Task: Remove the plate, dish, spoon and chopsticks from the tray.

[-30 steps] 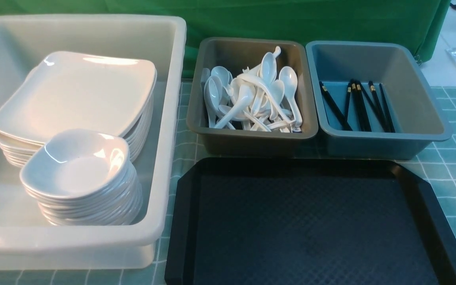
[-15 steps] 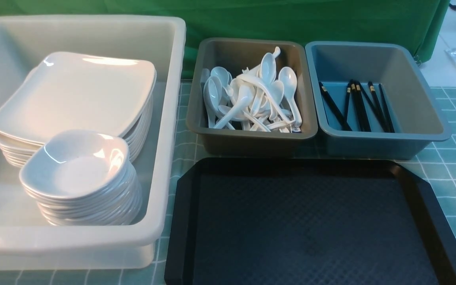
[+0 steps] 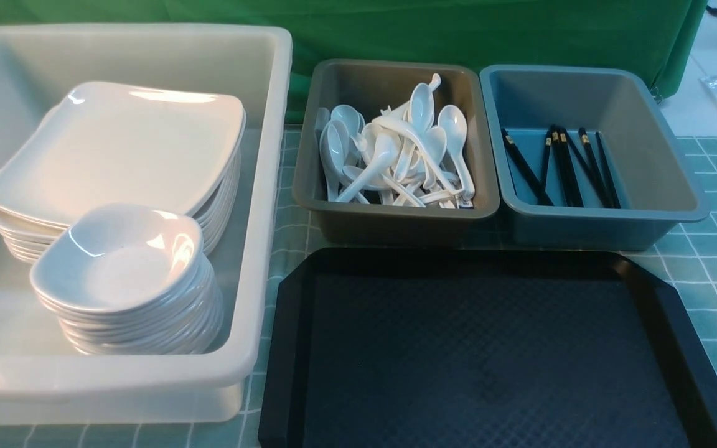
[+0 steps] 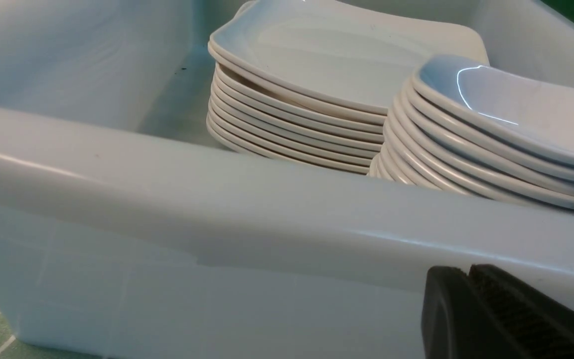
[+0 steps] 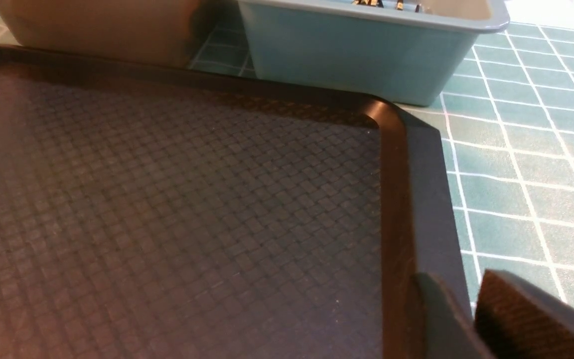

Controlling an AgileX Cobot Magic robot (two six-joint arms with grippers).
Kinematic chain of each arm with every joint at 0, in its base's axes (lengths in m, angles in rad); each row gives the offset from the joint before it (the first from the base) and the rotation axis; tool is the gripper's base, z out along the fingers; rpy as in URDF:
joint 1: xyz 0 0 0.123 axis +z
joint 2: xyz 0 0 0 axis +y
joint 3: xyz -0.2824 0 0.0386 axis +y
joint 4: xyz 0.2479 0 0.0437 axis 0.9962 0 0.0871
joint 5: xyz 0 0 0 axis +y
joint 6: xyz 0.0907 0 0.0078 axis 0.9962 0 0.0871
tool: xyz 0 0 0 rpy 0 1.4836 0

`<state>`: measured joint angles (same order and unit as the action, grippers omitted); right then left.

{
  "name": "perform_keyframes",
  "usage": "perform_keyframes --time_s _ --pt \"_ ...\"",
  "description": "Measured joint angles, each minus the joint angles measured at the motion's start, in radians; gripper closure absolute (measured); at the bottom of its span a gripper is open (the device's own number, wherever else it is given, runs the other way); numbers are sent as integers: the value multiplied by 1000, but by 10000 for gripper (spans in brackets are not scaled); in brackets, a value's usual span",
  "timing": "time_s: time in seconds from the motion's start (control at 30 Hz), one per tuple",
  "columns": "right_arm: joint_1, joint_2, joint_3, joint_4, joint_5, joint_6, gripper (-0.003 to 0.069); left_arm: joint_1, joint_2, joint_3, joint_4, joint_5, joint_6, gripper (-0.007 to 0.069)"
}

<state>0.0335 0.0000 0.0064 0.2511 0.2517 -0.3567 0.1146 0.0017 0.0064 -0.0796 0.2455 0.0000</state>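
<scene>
Judging by the bare tray (image 3: 489, 348), clearing looks finished: plate (image 3: 122, 146) and dish (image 3: 119, 258) top stacks in the white tub (image 3: 271, 186), spoon in the grey bin (image 3: 396, 214), chopsticks (image 3: 561, 165) in the blue bin (image 3: 601, 227), left claw (image 4: 469, 309) closed and empty, right claw (image 5: 471, 319) slightly parted, empty.
</scene>
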Motion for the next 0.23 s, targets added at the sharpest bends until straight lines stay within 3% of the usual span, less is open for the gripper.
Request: perform_keyframes --time_s 0.23 --pt "0 0 0 0 -1 0 467 0 0 0 0 0 13 608"
